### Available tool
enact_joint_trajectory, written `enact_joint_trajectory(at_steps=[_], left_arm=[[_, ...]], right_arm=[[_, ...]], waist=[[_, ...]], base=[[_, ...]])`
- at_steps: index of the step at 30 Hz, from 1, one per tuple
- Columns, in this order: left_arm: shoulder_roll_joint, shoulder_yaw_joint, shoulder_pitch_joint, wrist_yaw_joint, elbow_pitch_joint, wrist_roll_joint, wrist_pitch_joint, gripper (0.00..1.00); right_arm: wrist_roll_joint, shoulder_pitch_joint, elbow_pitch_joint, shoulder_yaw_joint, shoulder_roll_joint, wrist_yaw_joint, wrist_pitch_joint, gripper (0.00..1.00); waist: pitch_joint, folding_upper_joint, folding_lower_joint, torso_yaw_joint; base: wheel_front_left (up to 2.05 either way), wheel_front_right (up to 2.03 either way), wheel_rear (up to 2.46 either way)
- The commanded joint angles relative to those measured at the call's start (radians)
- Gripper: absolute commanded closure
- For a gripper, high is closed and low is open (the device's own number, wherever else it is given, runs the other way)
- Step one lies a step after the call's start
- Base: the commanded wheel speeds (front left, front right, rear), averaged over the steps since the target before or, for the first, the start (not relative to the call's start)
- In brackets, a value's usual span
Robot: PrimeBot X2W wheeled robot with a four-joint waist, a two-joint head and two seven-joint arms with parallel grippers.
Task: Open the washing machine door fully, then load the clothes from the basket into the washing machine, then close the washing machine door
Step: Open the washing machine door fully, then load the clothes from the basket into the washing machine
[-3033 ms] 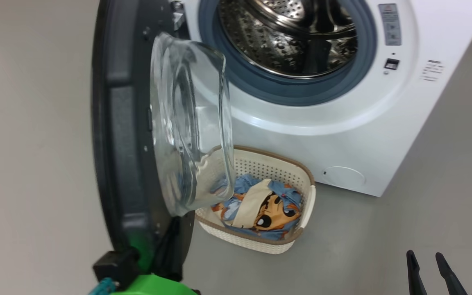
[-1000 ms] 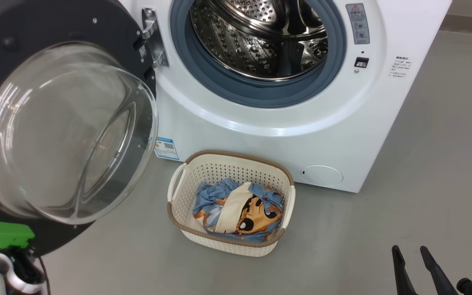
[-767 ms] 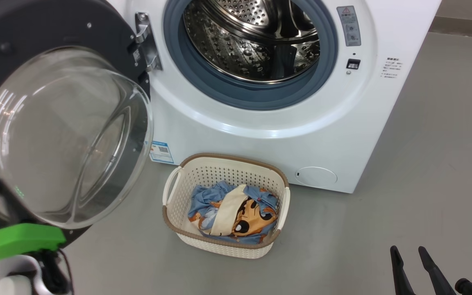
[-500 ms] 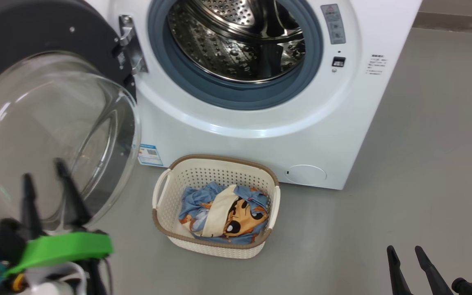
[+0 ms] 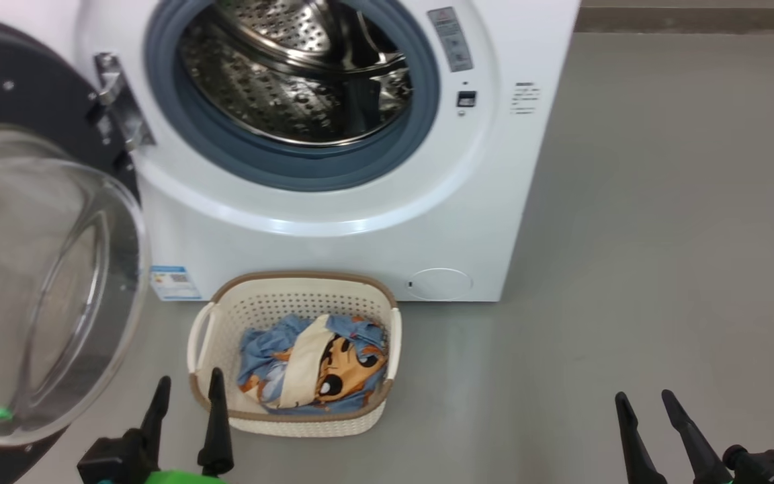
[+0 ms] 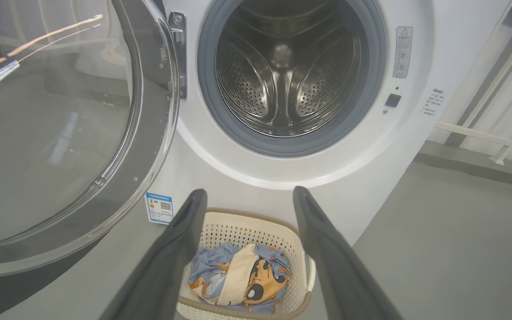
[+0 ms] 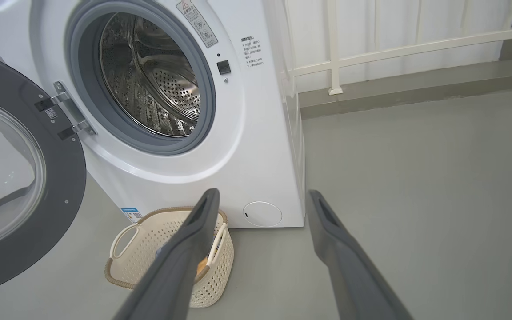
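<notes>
Head view: the washing machine door (image 5: 44, 269) stands swung wide to the left of the washing machine (image 5: 333, 228), leaving the mouth clear for loading. One basket (image 5: 303, 277) sits on the floor close before the washer, below the opening, holding the clothes (image 5: 313, 363) in one bundle. Two tools hang low: the left tool (image 5: 189, 376) just beside the basket, the right tool (image 5: 643, 395) well apart, both spread wide and empty.

Left wrist view: its fingers (image 6: 185, 231) frame the basket, apparently lined up for a first pick.

Right wrist view: one steel drum (image 7: 149, 80), no garment seen inside.
</notes>
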Motion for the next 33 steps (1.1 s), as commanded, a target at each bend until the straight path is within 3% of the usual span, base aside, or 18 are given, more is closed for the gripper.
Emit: enact_joint_trajectory(at_steps=[1, 8, 17, 33], left_arm=[[0.01, 0.055, 0.001, -0.018, -0.014, 0.034, -0.006, 0.0], [0.0, 0.144, 0.075, -0.05, -0.036, 0.127, -0.006, 0.0], [-0.004, 0.196, 0.119, -0.041, -0.05, 0.143, -0.006, 0.0], [-0.004, 0.202, 0.141, -0.012, -0.066, 0.142, -0.006, 0.0]], right_arm=[[-0.013, -0.025, -0.028, 0.037, -0.015, 0.002, -0.012, 0.0], [-0.02, -0.017, -0.031, 0.061, -0.01, 0.002, -0.012, 0.0], [-0.031, -0.013, -0.038, 0.06, -0.014, 0.002, -0.012, 0.0], [-0.039, 0.005, -0.042, 0.049, -0.033, 0.002, -0.012, 0.0]], waist=[[-0.008, 0.0, 0.0, -0.061], [-0.011, 0.0, 0.0, -0.136], [-0.02, 0.0, 0.0, -0.183], [-0.036, 0.0, 0.0, -0.157]], base=[[0.0, 0.0, 0.0], [0.0, 0.0, 0.0], [0.0, 0.0, 0.0], [0.0, 0.0, 0.0]])
